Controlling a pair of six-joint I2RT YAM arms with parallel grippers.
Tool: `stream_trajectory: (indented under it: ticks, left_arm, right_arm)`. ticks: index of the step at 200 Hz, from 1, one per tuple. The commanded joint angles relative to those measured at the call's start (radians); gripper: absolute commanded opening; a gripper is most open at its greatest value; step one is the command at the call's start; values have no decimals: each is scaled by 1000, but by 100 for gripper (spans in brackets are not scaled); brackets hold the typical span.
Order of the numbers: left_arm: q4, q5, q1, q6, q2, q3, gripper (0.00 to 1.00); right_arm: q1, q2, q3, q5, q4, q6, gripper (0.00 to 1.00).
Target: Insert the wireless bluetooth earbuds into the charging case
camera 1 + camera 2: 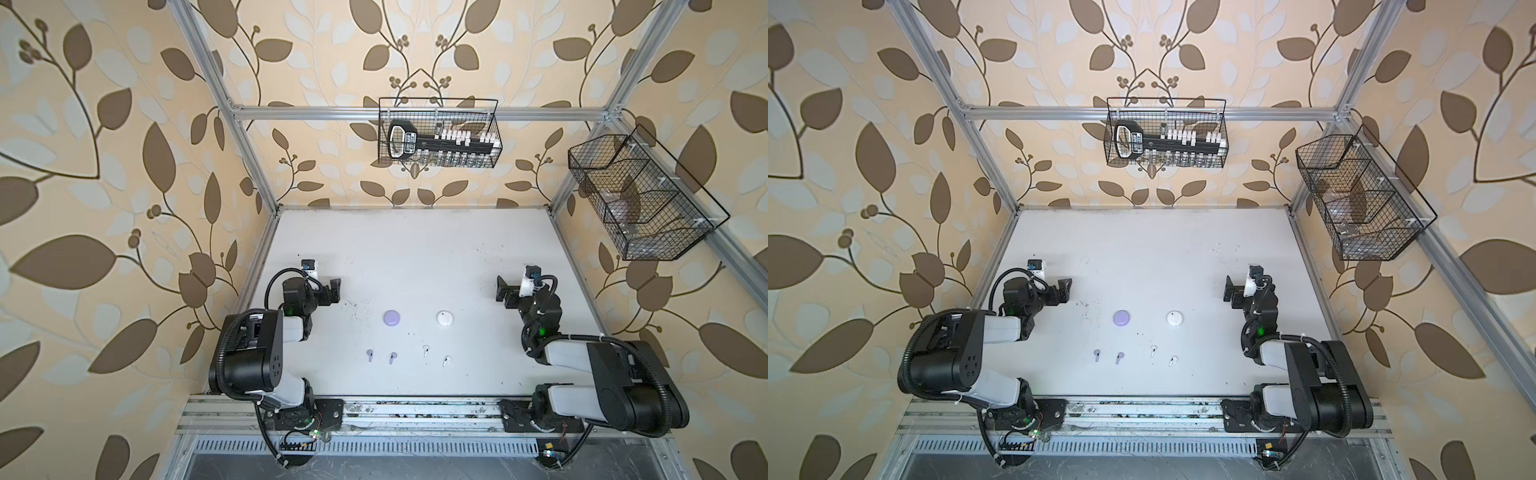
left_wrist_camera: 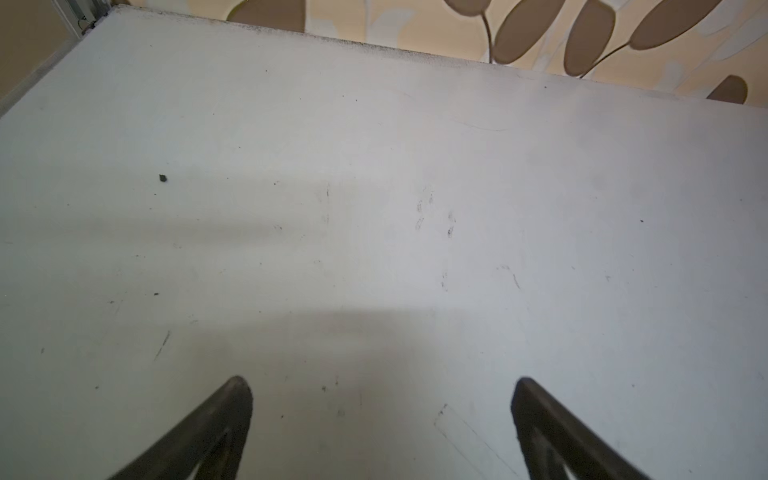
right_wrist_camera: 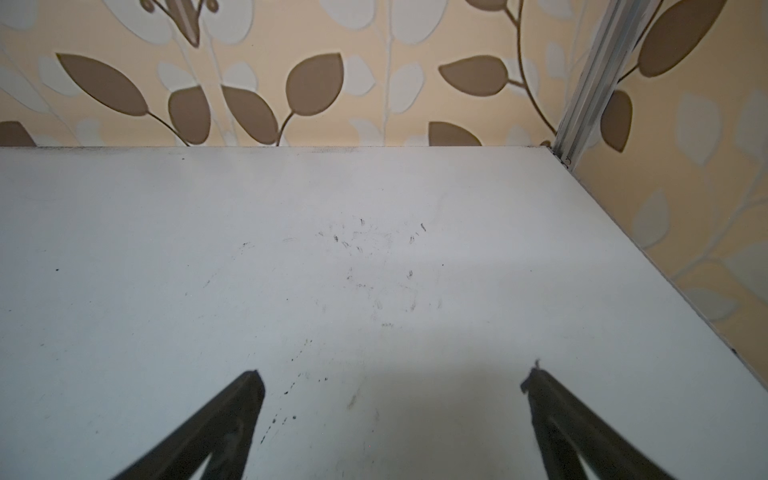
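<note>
Top views, progress: nothing is inserted yet. All four earbuds lie loose on the table (image 1: 415,249), so by my reading the whole task is left to do.
Top views, lavender earbuds (image 1: 370,354): two lie side by side without touching, toward the front of the table. They are in front of the lavender case (image 1: 391,318) and apart from it.
Top views, white earbuds (image 1: 425,351): two lie to the right of the lavender pair. They are in front of the white case (image 1: 444,319) and clear of it.
Top views, cases: both round pucks look shut from above, so the lids probably need opening first.
Top views, left gripper (image 1: 334,290): it hovers over the table's left side, behind the lavender case and well apart from it. The arm is folded back at the elbow.
Top views, right gripper (image 1: 503,291): it mirrors this on the right side, behind the white case and well apart from it, with the arm folded likewise.
Left wrist view: the left gripper (image 2: 380,395) has its jaws spread wide with nothing between them. Only bare, scuffed table shows, with no earbud or case.
Right wrist view: the right gripper (image 3: 392,384) has its jaws spread wide and empty. It looks over bare table toward the far edge, and no task thing is in sight.
</note>
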Motion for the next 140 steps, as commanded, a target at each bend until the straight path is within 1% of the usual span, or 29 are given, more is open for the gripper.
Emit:
stream_trajectory:
  ticks: [1, 121, 140]
  left_arm:
    - [8, -11, -8, -5, -4, 29, 99]
    - [10, -11, -9, -5, -5, 27, 99]
    - [8, -11, -8, -5, -5, 27, 99]
  right_arm:
    - [7, 4, 0, 10, 28, -12, 100]
    - [-4, 5, 1, -7, 27, -8, 100]
    - [4, 5, 1, 5, 27, -10, 100]
